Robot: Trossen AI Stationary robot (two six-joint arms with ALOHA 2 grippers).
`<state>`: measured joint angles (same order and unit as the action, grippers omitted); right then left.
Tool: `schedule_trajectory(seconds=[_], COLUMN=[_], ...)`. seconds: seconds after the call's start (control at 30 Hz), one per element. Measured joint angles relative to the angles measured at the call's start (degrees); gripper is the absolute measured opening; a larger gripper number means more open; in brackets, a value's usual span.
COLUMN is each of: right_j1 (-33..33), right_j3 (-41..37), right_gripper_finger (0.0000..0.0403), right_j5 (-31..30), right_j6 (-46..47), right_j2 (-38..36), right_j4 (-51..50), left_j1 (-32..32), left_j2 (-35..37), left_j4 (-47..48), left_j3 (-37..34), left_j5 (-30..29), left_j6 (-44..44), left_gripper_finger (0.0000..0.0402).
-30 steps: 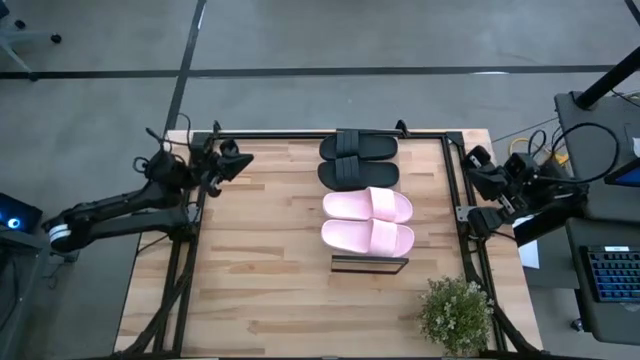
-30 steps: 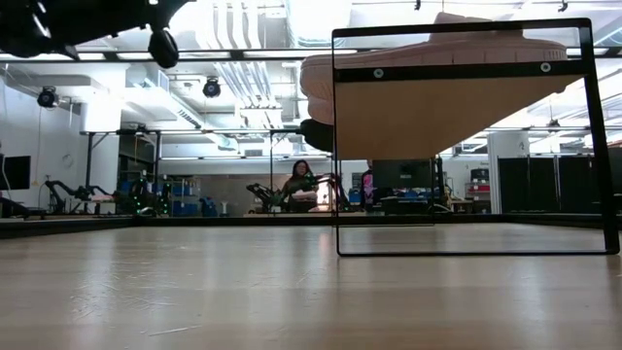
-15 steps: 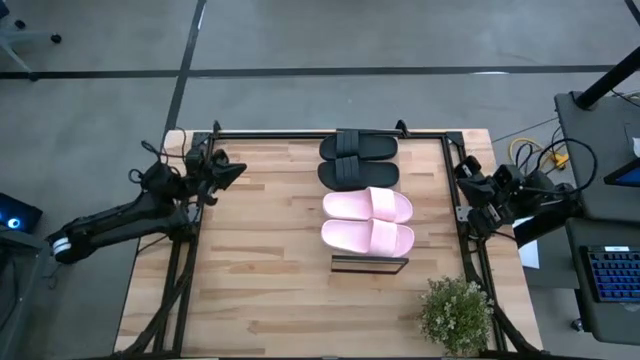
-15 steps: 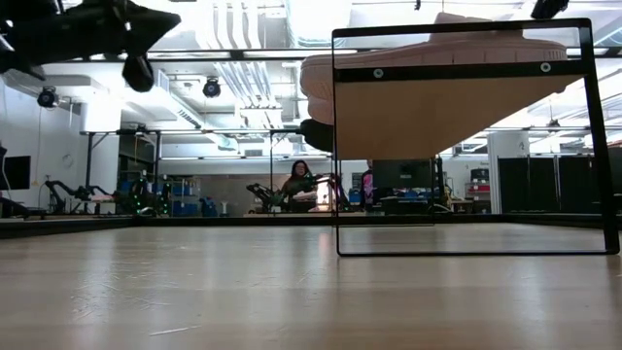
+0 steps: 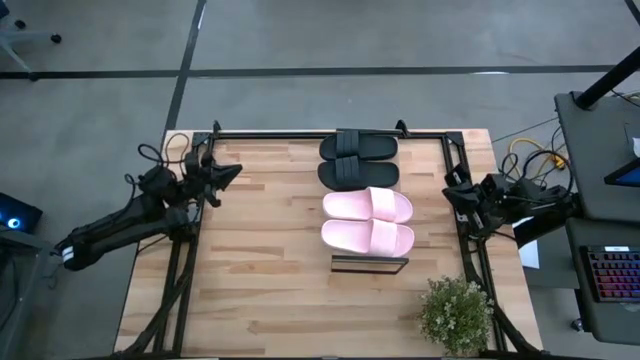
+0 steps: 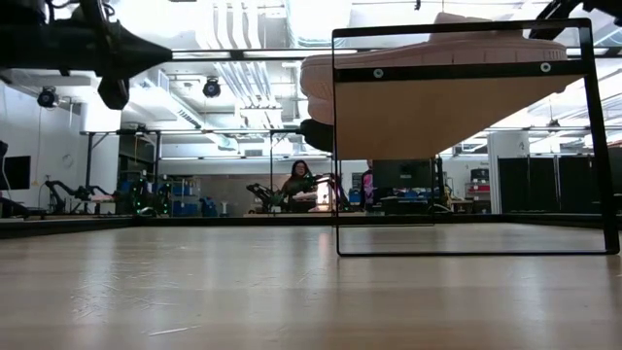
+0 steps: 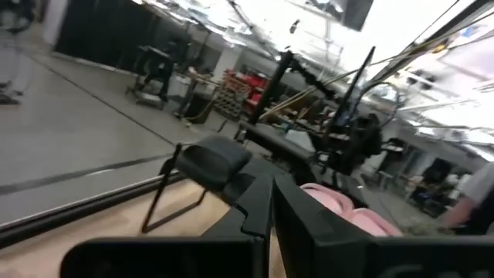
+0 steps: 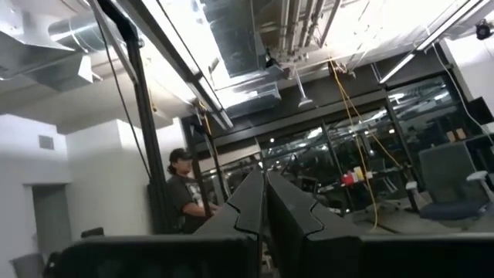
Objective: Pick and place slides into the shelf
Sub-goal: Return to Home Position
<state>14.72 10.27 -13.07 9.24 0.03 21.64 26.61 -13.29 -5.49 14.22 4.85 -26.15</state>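
Slides [image 5: 366, 205] are set on the shelf [image 6: 437, 117]; left gripper [image 5: 233, 171] and right gripper [image 5: 448, 190] — fingers pressed together, empty — are poised at the table [image 5: 260, 280] sides.

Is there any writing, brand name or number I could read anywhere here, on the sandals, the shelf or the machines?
No text can be read in any view.
The pink slides and black slides show no logo from above.
The shelf bears no visible label.
The keyboard beside the table has keys too small to read.
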Motion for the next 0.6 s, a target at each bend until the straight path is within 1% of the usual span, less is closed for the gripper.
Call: schedule_trajectory(seconds=[0.13, 0.3, 0.5, 0.6], right_j1=[-0.02, -0.02, -0.01, -0.02], right_j3=[-0.4, -1.79, -4.92, -7.3], right_gripper_finger=[0.0008, 0.0008, 0.0008, 0.0008], right_j5=[1.45, 3.05, 4.47, 4.5], right_j6=[-0.25, -0.28, 0.65, 1.89], right_j2=[0.0, 0.0, 0.0, 0.0], right_j4=[-0.46, -0.24, 0.41, 2.01], left_j1=[0.0, -0.01, 0.0, 0.0], left_j2=[0.93, 2.18, 4.22, 5.69], left_j4=[1.26, 4.82, 9.41, 11.53], left_j3=[-0.02, -0.02, -0.54, -0.87], left_j5=[-2.12, -3.12, -3.44, -4.72], left_j6=[1.36, 2.54, 2.58, 3.21], left_gripper_finger=[0.0, 0.0, 0.0, 0.0])
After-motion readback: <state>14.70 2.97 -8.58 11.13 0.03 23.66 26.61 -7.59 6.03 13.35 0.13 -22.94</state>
